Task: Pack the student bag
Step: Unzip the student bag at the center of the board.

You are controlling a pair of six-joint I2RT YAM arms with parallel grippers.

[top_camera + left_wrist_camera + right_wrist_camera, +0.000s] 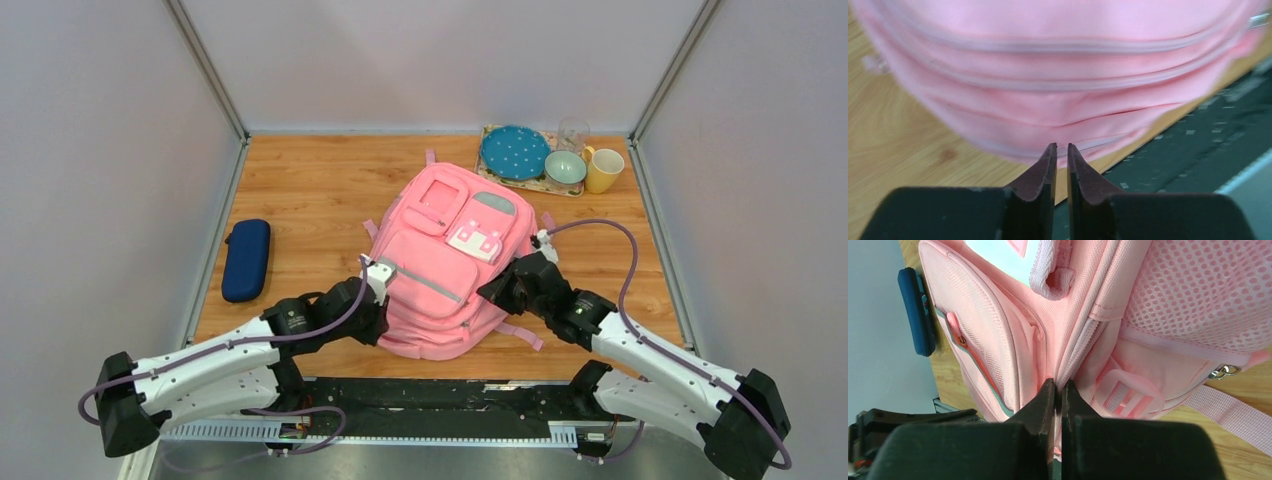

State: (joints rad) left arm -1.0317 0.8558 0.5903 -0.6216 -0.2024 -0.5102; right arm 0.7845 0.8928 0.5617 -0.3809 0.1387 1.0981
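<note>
The student bag is a large pink backpack lying front up in the middle of the wooden table, its base towards the arms. My left gripper is at the bag's near left corner. In the left wrist view its jaws stand almost together with nothing between them, just short of the blurred pink bag. My right gripper is at the bag's near right side. In the right wrist view it is shut on a fold of the bag's fabric by a zip seam.
A small navy blue zip case lies at the left of the table and shows in the right wrist view. At the back right stand a blue plate, a pale bowl, a yellow mug and a glass.
</note>
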